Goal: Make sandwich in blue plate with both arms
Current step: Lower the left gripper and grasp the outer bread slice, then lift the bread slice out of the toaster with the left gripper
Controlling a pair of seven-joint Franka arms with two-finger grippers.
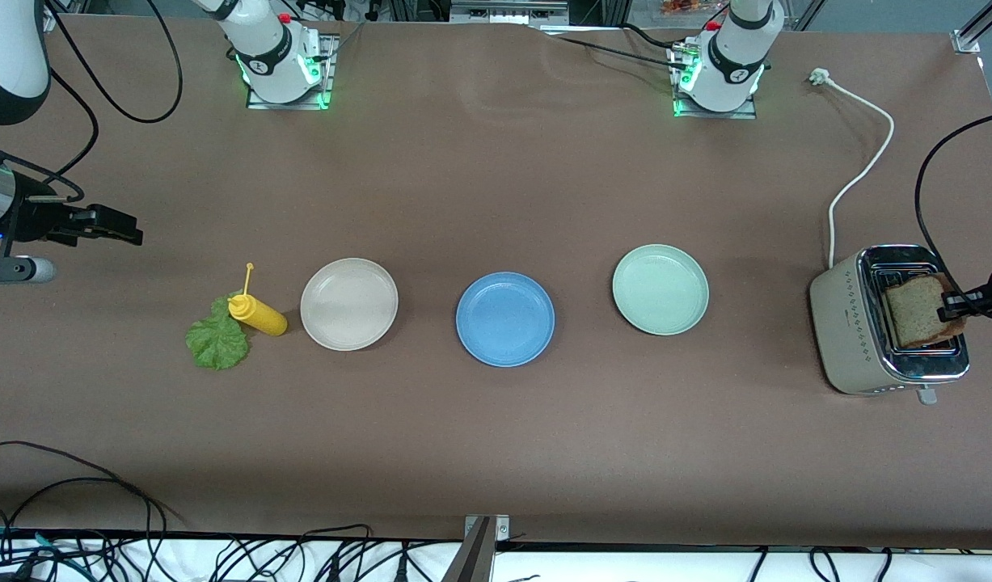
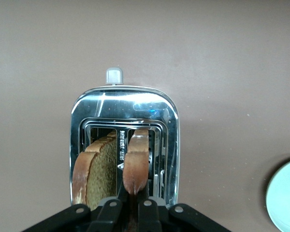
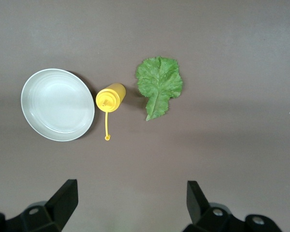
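The blue plate (image 1: 504,318) sits empty mid-table between two other plates. A toaster (image 1: 892,323) stands at the left arm's end of the table. My left gripper (image 1: 952,305) is over it, shut on the top edge of a brown bread slice (image 1: 916,311). In the left wrist view my left gripper (image 2: 134,199) pinches that slice (image 2: 137,159) in one slot, and a second slice (image 2: 99,169) leans in the other slot. A green lettuce leaf (image 1: 217,338) lies on the table at the right arm's end. My right gripper (image 1: 116,226) is open and empty, up in the air over that end of the table; it shows in the right wrist view (image 3: 130,203).
A beige plate (image 1: 348,304) and a pale green plate (image 1: 660,289) flank the blue plate. A yellow squeeze bottle (image 1: 257,314) lies between the lettuce and the beige plate. The toaster's white cord (image 1: 859,174) runs toward the left arm's base.
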